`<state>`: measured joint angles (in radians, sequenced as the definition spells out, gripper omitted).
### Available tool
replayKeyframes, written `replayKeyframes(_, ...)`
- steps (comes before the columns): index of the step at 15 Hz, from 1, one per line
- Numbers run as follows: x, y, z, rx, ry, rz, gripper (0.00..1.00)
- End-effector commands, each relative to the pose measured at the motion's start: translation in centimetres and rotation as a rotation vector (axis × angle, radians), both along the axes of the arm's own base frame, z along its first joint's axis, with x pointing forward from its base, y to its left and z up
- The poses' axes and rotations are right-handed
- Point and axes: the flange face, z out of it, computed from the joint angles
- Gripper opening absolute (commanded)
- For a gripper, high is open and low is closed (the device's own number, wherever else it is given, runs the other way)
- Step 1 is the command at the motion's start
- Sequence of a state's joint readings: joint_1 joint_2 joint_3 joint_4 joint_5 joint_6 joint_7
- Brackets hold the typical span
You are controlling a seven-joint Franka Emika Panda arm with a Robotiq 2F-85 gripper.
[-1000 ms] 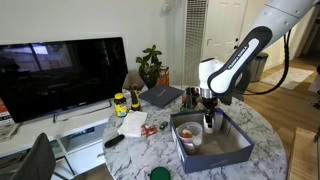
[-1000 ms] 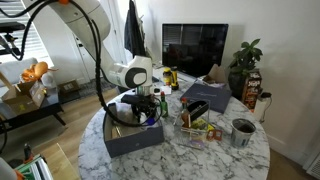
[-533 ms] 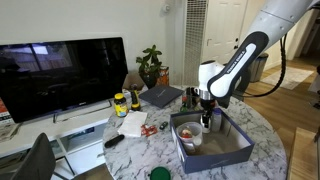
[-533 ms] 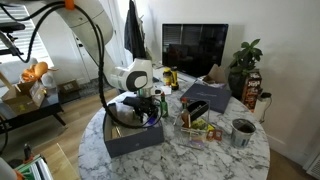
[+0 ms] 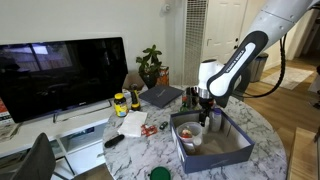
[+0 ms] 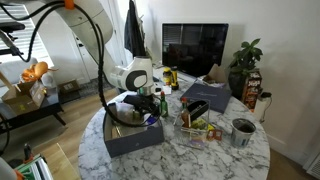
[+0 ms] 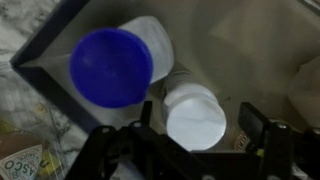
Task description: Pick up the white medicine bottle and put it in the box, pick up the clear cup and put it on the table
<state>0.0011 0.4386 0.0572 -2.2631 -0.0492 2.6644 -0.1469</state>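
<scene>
The white medicine bottle (image 7: pixel 195 116) stands upright inside the dark blue-grey box (image 5: pixel 237 150), seen from above in the wrist view. My gripper (image 7: pixel 200 128) is lowered around it. The left finger is close to the bottle and a gap shows at the right finger, so the jaws look open. In both exterior views the gripper (image 5: pixel 209 122) (image 6: pixel 150 114) reaches down into the box (image 6: pixel 130 146). The clear cup (image 5: pixel 190 136), reddish inside, sits in the box beside the gripper. The box rests on the marble table (image 5: pixel 150 150).
A blue-capped bottle (image 7: pixel 110 65) stands right next to the white bottle in the box corner. On the table are a yellow-labelled bottle (image 5: pixel 120 103), the box's dark lid (image 5: pixel 160 96), a tray of small items (image 6: pixel 200 122) and a metal cup (image 6: pixel 243 131). A TV (image 5: pixel 60 75) stands behind.
</scene>
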Motion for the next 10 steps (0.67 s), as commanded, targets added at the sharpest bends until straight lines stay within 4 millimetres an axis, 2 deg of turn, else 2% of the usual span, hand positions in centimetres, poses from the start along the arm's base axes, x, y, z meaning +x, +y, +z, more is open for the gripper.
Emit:
replayKeyframes(1, -0.3, 1.2, 5.0, 0.038, -0.083, 0.011, 1.0)
replayKeyframes(3, -0.2, 2.8, 8.8, 0.069, -0.151, 0.047, 1.0)
replayKeyframes(6, -0.5, 4.0, 14.1, 0.086, -0.208, 0.041, 1.0)
replayKeyframes(8, -1.4, 4.8, 14.5, 0.092, -0.088, 0.035, 1.0)
replayKeyframes(10, -2.3, 5.7, 13.0, 0.1, 0.03, 0.037, 1.0)
